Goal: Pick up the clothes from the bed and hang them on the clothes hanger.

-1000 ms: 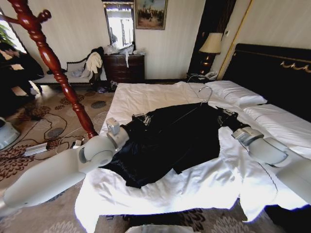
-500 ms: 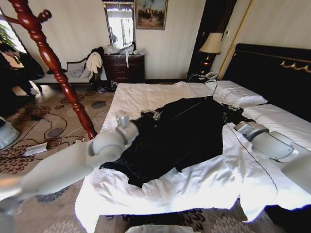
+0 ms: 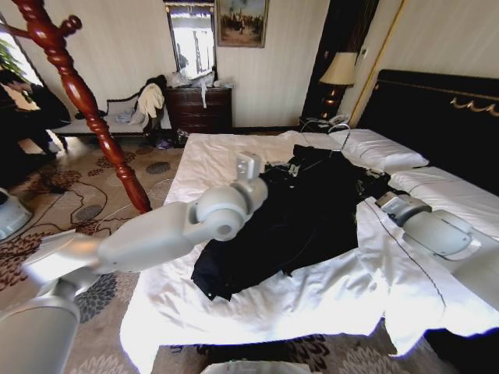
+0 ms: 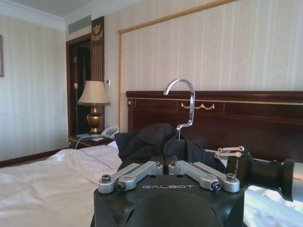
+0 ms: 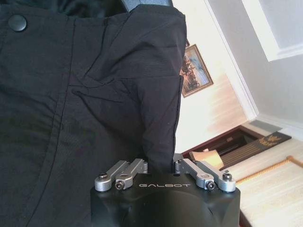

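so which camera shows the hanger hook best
The left wrist view: the silver hook stands clear against the pale wall and headboard, rising from the bunched black jacket. In the head view the hook is a thin wire far off by the pillows. The right wrist view gives close-up black fabric.

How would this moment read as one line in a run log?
left gripper: shut on clothes | right gripper: shut on clothes | clothes hanger: inside clothes | bed: beneath

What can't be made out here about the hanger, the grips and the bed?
1. Hanger shoulders: left wrist view, buried in the clothes.
2. Right tool contact point: right wrist view, covered by cloth folds.
3. Left tool contact point: left wrist view, hidden by bunched cloth.
4. Bed right side: head view, cut off by the edge.
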`<state>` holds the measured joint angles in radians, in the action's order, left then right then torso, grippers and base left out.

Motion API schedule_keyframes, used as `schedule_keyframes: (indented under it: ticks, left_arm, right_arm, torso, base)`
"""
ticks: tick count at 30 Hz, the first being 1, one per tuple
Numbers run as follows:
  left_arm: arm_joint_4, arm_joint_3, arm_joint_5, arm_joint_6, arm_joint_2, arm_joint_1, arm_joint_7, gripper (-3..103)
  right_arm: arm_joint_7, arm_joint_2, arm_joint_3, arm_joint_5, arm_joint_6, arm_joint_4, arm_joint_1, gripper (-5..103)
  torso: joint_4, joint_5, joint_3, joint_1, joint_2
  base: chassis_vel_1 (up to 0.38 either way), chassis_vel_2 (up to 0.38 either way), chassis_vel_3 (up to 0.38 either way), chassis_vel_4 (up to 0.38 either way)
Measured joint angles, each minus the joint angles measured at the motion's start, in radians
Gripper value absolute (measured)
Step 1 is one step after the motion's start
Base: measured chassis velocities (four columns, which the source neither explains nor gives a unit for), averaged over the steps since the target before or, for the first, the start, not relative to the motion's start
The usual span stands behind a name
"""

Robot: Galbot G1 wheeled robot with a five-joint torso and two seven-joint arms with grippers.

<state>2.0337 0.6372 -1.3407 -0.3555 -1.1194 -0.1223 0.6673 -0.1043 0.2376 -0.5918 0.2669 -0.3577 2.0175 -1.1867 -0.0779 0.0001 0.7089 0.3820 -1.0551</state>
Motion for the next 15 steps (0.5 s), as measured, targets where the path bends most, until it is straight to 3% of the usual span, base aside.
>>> schedule_keyframes:
  ticks: [9, 15]
  left_arm:
    - [-0.082, 0.035, 0.041, -0.010, -0.152, -0.087, 0.028, 0]
    - [-0.096, 0.056, 0.039, -0.017, -0.219, -0.123, 0.039, 0]
  right_arm:
    - [-0.007, 0.006, -0.004, -0.001, -0.024, 0.028, -0.005, 19]
    - [-0.007, 0.017, 0.005, -0.020, -0.025, 0.024, -0.008, 19]
  torso:
    - [-0.0002, 0.0000, 0.000, 0.000, 0.000]
    - [-0.0001, 0.0001, 0.000, 0.000, 0.000]
  base:
    - [0.000, 0.000, 0.000, 0.000]
    - [0.000, 0.000, 0.000, 0.000]
